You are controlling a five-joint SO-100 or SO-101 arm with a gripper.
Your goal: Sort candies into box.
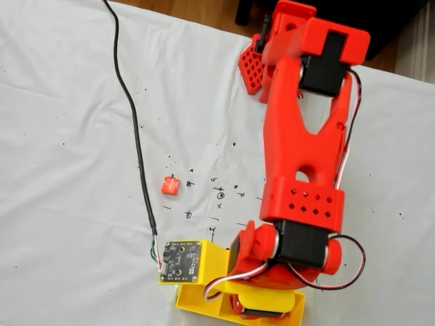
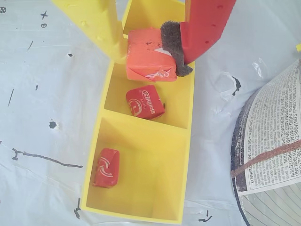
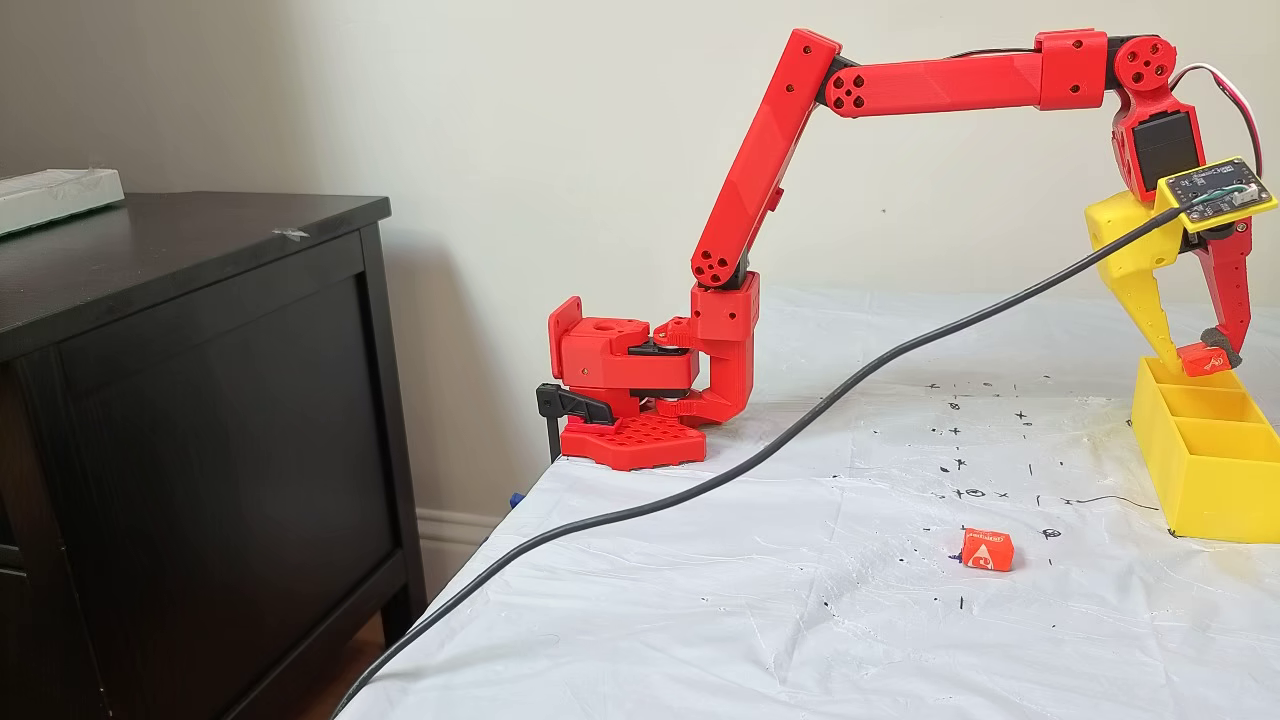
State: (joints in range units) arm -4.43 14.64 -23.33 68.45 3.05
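My pincer (image 2: 149,59) pinches a light, soft orange-red wrapped candy (image 2: 148,56) by its flat sides above the bright yellow plastic three-compartment tray (image 2: 188,141), wrapper dimpling slightly.

A dark cabinet (image 3: 200,420) stands beside the white-covered table (image 3: 700,620).

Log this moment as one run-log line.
gripper: shut on candy above box | in box: two candies | on table: one candy
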